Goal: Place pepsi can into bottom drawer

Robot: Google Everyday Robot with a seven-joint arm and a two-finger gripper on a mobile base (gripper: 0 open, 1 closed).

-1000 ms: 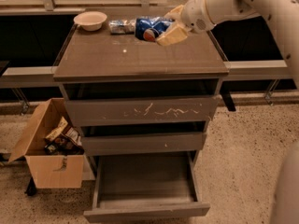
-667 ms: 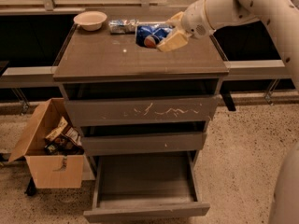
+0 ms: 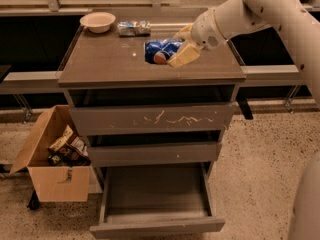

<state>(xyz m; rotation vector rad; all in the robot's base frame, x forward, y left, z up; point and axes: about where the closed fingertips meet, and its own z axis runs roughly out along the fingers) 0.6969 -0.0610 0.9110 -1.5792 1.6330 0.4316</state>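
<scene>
The pepsi can (image 3: pixel 160 51), blue with a red and white logo, lies on its side between my gripper's cream fingers (image 3: pixel 184 55), above the middle of the cabinet top (image 3: pixel 105 59). My gripper (image 3: pixel 175 45) reaches in from the upper right and is shut on the can. The bottom drawer (image 3: pixel 157 227), the lowest and deepest one with a plain front, is pulled out and holds nothing. It lies well below and in front of the can.
A white bowl (image 3: pixel 97 21) and a silvery-blue can sit at the back of the cabinet top. The scratched top drawer (image 3: pixel 150 119) and the narrower middle drawer (image 3: pixel 155 154) stand slightly out. An open cardboard box (image 3: pixel 50 156) with packets stands on the floor at the left.
My gripper has moved with the can a little lower over the cabinet top. The drawers have not moved.
</scene>
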